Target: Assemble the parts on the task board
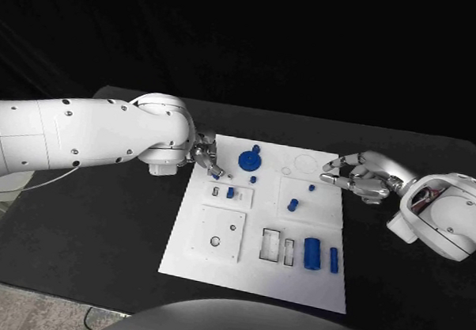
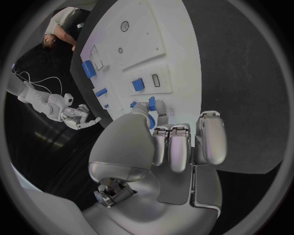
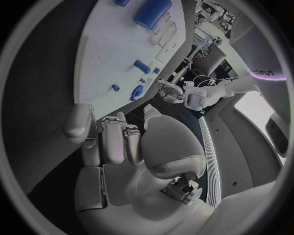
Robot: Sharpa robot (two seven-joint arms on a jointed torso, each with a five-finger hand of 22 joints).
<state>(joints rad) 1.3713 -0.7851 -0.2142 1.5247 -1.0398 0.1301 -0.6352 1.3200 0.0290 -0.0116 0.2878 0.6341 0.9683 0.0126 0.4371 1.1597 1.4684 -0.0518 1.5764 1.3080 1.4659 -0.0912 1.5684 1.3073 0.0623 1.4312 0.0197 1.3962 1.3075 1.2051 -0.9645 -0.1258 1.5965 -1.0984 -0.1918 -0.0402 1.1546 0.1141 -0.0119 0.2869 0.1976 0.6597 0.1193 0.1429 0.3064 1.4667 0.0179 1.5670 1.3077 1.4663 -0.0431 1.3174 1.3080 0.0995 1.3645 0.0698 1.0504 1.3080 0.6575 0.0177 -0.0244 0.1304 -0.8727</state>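
White task board (image 1: pixel 295 278) lying flat at the centre of the black worktop (image 1: pixel 94 229), its long axis running away from the robot. Blue parts rest on the board: a large cylinder (image 1: pixel 312 253) and a slimmer bar (image 1: pixel 334 259) side by side near the board's right edge, a small block (image 1: pixel 292 205) near the middle, two small pieces (image 1: pixel 230 192) in a raised panel towards the right, and a round disc-like part (image 1: pixel 250 163) near the far left corner. Empty rectangular recesses (image 1: pixel 271 245) sit just left of the large cylinder, and a square raised plate (image 1: pixel 218 231) with holes occupies the near left area. Left hand (image 1: pixel 205 158) is at the board's far left edge, just beside the round part; the left wrist view shows its fingers (image 2: pixel 183 147) curled together with fingertips near a small blue part (image 2: pixel 151 103), though whether that part is pinched cannot be told. Right hand (image 1: pixel 355 177) hovers at the board's far right edge, fingers (image 3: pixel 113 139) loosely curled and holding nothing.
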